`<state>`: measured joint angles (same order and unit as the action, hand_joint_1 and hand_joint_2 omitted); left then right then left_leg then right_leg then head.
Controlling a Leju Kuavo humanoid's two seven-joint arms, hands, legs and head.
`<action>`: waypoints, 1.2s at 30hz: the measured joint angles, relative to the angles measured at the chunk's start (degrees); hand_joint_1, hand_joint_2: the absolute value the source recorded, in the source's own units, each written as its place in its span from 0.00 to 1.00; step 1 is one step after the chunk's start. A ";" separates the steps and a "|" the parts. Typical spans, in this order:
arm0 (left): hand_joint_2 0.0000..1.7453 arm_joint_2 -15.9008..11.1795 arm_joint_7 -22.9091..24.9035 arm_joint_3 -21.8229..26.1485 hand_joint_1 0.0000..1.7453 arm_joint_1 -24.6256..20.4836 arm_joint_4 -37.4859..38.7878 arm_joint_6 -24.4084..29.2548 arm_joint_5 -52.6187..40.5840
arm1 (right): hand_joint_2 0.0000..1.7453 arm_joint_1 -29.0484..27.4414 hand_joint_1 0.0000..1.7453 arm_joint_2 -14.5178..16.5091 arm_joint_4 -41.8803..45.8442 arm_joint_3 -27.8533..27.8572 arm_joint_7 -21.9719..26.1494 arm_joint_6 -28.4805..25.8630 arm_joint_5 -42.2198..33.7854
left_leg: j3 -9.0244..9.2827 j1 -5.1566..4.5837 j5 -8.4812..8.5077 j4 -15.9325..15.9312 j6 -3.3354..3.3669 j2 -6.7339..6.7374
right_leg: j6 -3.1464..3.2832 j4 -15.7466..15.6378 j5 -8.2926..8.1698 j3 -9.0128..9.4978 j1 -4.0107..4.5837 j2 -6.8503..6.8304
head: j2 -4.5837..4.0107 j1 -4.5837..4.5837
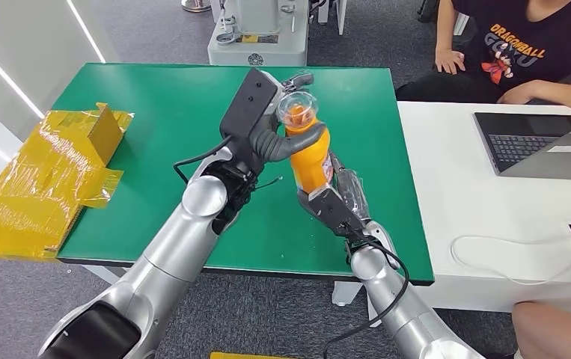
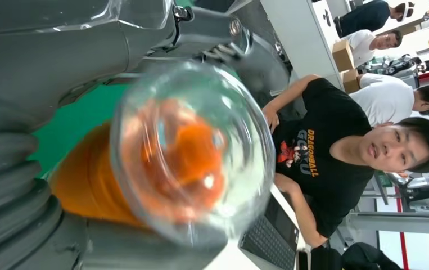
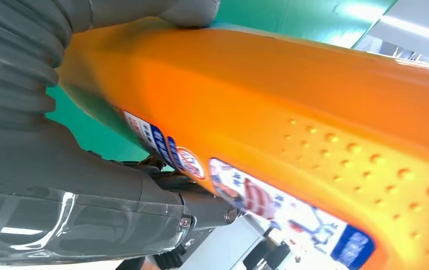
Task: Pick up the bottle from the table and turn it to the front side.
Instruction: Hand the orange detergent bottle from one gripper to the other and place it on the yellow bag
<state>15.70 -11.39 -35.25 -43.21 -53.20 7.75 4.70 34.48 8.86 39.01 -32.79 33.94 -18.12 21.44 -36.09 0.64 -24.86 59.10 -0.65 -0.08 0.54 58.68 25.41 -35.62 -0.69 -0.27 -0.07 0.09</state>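
Together two hands, left hand and right hand, grip one bottle.

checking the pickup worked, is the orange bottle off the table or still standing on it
Off the table. The orange bottle is held up above the green table, the left hand gripping near its clear cap and the right hand at its base.

A green surface sits mid-room over grey carpet floor. Hard against its right edge, a white desk carries an open laptop and a looping white cable. A person in a black printed shirt sits behind the desk. Off the left, a yellow taped cardboard box. Behind, a grey machine base.
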 joint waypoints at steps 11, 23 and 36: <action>1.00 -0.19 0.00 0.33 1.00 -0.32 0.05 0.30 1.21 | 1.00 -0.04 1.00 -0.38 0.68 0.00 0.55 0.01 -0.51 | 0.01 0.00 0.00 0.00 0.00 0.01 | 0.00 0.00 0.00 0.00 0.00 0.02 | 0.00 -0.01; 1.00 -0.23 -0.01 0.37 1.00 -0.54 0.42 0.04 2.75 | 1.00 -0.48 0.15 -0.69 1.65 0.01 0.53 -2.76 0.16 | 0.00 0.00 0.00 0.00 0.00 0.01 | 0.00 -0.01 0.00 0.00 0.00 0.02 | 0.00 0.00; 1.00 -0.62 -0.93 0.59 1.00 -0.54 0.75 1.18 4.69 | 1.00 -2.30 0.00 -1.30 5.11 1.15 0.04 -6.80 -0.07 | 0.00 0.00 0.00 0.00 0.00 0.02 | 0.00 0.00 0.00 -0.01 0.00 0.04 | 0.00 0.00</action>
<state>15.08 -12.32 -34.66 -43.75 -52.45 8.93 9.39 32.18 7.57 44.12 -31.63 33.98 -24.93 21.37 -36.08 0.64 -24.86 59.10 -0.65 -0.06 0.54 58.68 25.41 -35.62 -0.69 -0.23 -0.07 0.09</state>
